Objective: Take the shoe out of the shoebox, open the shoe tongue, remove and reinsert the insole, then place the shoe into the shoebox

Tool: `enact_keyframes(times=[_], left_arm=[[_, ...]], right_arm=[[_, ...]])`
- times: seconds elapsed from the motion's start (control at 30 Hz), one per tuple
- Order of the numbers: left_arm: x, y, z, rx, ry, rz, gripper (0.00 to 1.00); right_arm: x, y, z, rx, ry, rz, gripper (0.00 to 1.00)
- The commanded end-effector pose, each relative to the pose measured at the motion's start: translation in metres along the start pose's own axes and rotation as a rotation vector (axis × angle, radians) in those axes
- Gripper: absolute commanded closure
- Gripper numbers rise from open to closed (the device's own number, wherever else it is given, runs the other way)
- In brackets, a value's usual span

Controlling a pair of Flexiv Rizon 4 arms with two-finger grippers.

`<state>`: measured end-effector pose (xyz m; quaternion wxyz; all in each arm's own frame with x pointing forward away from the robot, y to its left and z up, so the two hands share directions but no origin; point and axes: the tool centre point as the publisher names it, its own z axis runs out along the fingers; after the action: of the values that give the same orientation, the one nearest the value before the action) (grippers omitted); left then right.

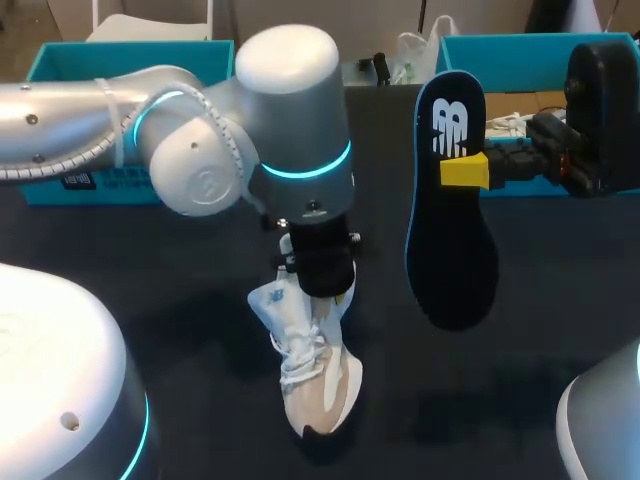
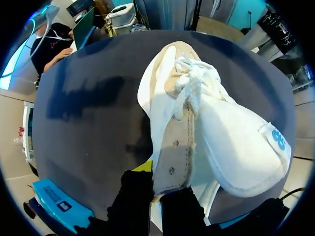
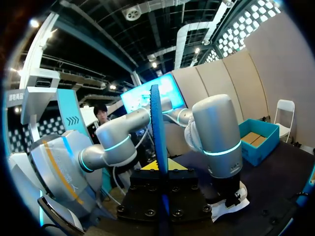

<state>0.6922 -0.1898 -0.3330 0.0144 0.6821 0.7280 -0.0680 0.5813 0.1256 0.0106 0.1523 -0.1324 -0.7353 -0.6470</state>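
Observation:
A white and beige shoe point(image 1: 312, 370) lies on the dark table, toe toward the front edge. My left gripper point(image 1: 318, 285) is shut on its heel rim from above; in the left wrist view the shoe point(image 2: 197, 123) stretches ahead of the black fingers point(image 2: 135, 196), tongue folded out to one side. My right gripper point(image 1: 470, 170) is shut on a dark blue insole point(image 1: 450, 210) with a white logo, held upright in the air right of the shoe. In the right wrist view the insole point(image 3: 158, 132) stands edge-on between the fingers. A teal shoebox point(image 1: 520, 50) sits at the back right.
A second teal box point(image 1: 120, 60) stands at the back left behind my left arm. A white plastic bag point(image 1: 412, 55) lies between the boxes at the table's far edge.

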Motion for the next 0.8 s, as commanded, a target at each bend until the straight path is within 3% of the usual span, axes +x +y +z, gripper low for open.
enact_keyframes(times=[0.03,0.47,0.8], left_arm=[[-0.01,0.0,0.013,0.007,0.019,0.007,1.0],[-0.028,0.004,0.048,0.041,0.104,0.004,1.0],[-0.037,0.008,0.065,0.01,0.121,-0.002,1.0]], right_arm=[[-0.001,0.001,0.002,0.001,0.0,0.001,1.0],[-0.001,0.001,0.002,0.001,0.0,0.001,1.0],[-0.001,0.001,0.002,0.001,0.0,0.001,1.0]])
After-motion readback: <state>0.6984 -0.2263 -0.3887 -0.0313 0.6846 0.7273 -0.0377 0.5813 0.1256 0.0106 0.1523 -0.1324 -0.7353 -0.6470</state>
